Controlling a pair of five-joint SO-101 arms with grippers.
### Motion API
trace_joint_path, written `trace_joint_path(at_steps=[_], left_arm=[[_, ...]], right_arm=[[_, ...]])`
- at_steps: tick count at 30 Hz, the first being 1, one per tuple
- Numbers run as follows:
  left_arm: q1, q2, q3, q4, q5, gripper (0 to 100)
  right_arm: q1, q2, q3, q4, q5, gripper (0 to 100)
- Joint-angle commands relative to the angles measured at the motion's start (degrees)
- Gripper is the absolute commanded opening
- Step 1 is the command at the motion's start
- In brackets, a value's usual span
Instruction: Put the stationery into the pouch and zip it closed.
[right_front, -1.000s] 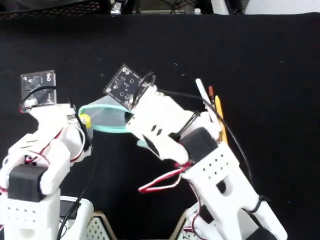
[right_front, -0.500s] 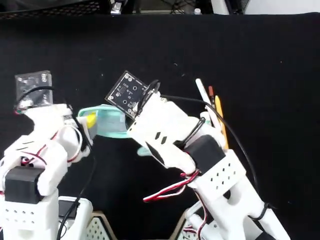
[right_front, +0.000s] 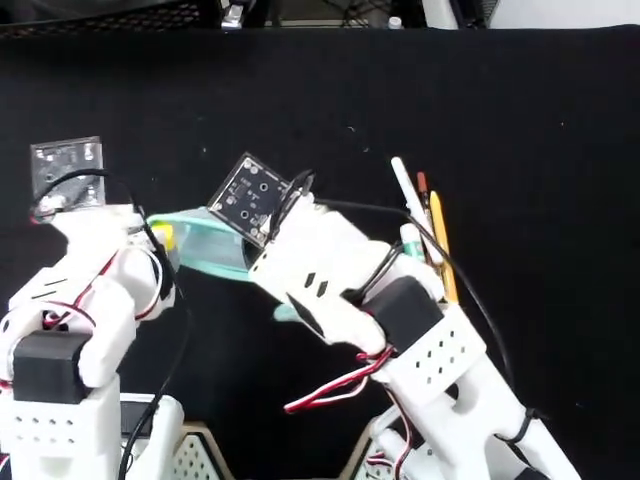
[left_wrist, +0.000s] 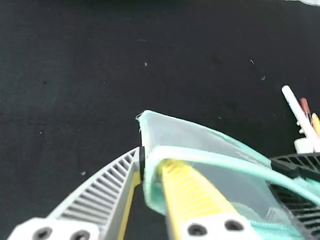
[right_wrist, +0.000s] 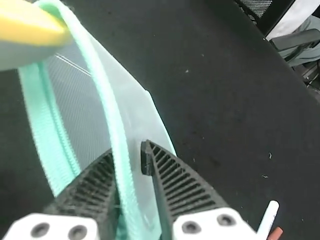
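A clear pouch with a teal zip rim (right_front: 195, 240) hangs between both arms, left of the table's middle. My left gripper (left_wrist: 150, 160) is shut on one end of the pouch (left_wrist: 200, 145), its yellow finger (left_wrist: 185, 190) inside the mouth and the white one outside. My right gripper (right_wrist: 127, 150) is shut on the teal rim of the pouch (right_wrist: 75, 100), one black finger on each side. A white pen (right_front: 408, 195), a brown-red pen (right_front: 422, 184) and a yellow pencil (right_front: 441, 245) lie side by side on the cloth, just right of the right arm.
A black cloth (right_front: 520, 120) covers the whole table. The right arm's body (right_front: 400, 310) stretches diagonally across the lower middle and hides part of the stationery. Chairs and clutter stand beyond the far edge.
The pouch mouth, a wide oval a second ago, is now pulled flatter and longer between the grippers. The left arm has shifted slightly left, and the right wrist has barely moved.
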Motion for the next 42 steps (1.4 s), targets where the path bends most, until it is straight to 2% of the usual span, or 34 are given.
trace_joint_path(at_steps=[1, 10, 17, 25, 31, 36, 42], left_arm=[[1.8, -0.4, 0.1, -1.7, -1.8, 3], [3.1, -0.3, 1.7, -1.7, -1.9, 4], [2.9, -0.5, 2.1, -1.1, -1.9, 19], [2.9, 0.0, 2.2, -1.5, -1.9, 17], [2.9, -0.6, 0.8, -1.2, -1.9, 2], [3.3, -0.6, -1.6, 2.5, -1.9, 3], [3.4, -0.6, -2.1, 3.7, -1.7, 3]], right_arm=[[0.1, -0.7, 0.0, 0.0, 1.0, 1.2], [-4.0, -6.6, -0.4, 5.3, 4.8, 1.2], [-4.0, -8.8, -0.3, 6.9, 5.1, 1.2], [-4.0, -8.7, 1.5, 6.9, 5.2, 1.2], [-2.3, -8.5, 1.5, 6.5, 5.3, 1.2], [4.6, -8.5, 1.5, 5.4, 7.2, 1.2], [5.5, -8.4, 3.8, -0.4, 7.2, 1.2]])
